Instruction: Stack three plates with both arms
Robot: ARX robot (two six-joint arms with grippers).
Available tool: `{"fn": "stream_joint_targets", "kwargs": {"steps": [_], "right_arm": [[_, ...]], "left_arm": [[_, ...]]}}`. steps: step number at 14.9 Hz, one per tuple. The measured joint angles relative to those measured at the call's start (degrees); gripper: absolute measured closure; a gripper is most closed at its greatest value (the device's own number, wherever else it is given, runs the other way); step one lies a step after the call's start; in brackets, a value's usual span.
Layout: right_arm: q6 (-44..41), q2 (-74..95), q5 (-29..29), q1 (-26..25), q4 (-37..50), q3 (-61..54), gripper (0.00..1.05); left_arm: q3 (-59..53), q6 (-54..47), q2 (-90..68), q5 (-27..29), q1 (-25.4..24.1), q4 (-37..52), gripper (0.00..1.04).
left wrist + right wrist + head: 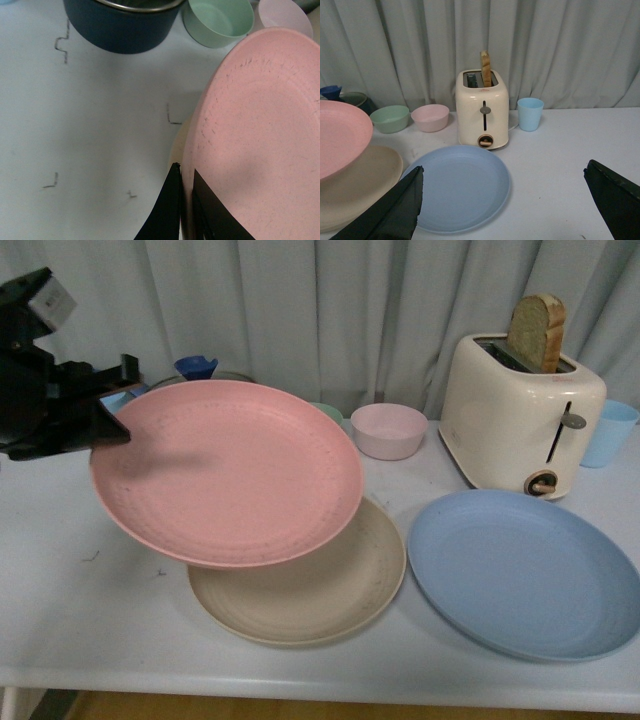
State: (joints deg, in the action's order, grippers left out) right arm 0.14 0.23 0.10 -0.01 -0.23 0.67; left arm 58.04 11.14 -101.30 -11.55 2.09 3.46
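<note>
The left gripper is clenched on the left rim of the large round matte pink plate, one finger above and one below. It holds that plate tilted in the air, over the large round beige plate lying flat on the white table. By my reading this is the first stacking step. The next move calls for levelling the pink plate, centring it over the beige one – it sits off to the left now – then lowering and letting go. Behind, a dark round pot with a metal rim shows only its wall and part of its lid, so its contents cannot be told. The small mint bowl beside it looks empty, as does the small pink bowl. To the right the large round light blue plate lies bare on the table, touching the beige plate's edge, and is not yet stacked. Behind it the cream toaster holds one slice of brown bread upright in its slot. The light blue cup hides its inside. The right gripper hangs released, jaws wide apart, near the blue plate – presumably its job.
</note>
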Motion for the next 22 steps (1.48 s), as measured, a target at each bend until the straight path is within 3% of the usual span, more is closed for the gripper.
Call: {"fn": "stream_joint_targets", "kwargs": {"steps": [5,12,13,17,19,20,21,22], "right_arm": [[0.0,0.0,0.0,0.0,0.0,0.0,0.06],[0.0,0.0,0.0,0.0,0.0,0.0,0.06],[0.02,0.0,0.0,0.0,0.0,0.0,0.06],[0.02,0.0,0.0,0.0,0.02,0.0,0.06],[0.02,0.0,0.0,0.0,0.02,0.0,0.06],[0.02,0.0,0.0,0.0,0.02,0.0,0.06],[0.02,0.0,0.0,0.0,0.0,0.0,0.06],[0.0,0.0,0.0,0.0,-0.02,0.0,0.06]], "left_arm": [[3.28,6.54,-11.1,2.73,3.78,0.22,1.02],[5.27,8.17,-17.33,2.82,6.25,1.6,1.02],[5.27,8.37,-17.4,2.75,6.25,1.97,0.97],[1.44,6.51,-13.68,4.2,5.95,5.01,0.48],[-4.79,2.16,-3.96,8.66,5.84,11.76,0.24],[-12.48,-3.02,8.04,9.66,5.57,18.01,0.05],[-20.11,-6.82,17.73,10.54,5.46,22.38,0.07],[-26.12,-8.74,21.64,14.56,5.77,34.4,0.14]]}}
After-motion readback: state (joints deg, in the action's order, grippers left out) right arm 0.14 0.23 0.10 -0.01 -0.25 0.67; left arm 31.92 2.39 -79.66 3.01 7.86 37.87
